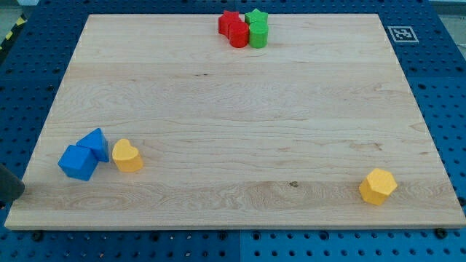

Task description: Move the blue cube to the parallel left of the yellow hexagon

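Observation:
The blue cube (78,161) lies near the board's lower left corner. A second blue block (95,143) touches it on its upper right. The yellow hexagon (378,186) lies near the lower right corner, far across the board from the cube. A dark shape (10,187) at the view's left edge, just off the board's lower left corner, looks like my rod. Its tip is not clearly visible. It sits left of the blue cube and apart from it.
A yellow heart-like block (127,155) sits just right of the blue blocks. At the top middle a red star (229,20), red cylinder (239,36), green star (255,17) and green cylinder (258,34) cluster together. The wooden board (233,116) lies on blue pegboard.

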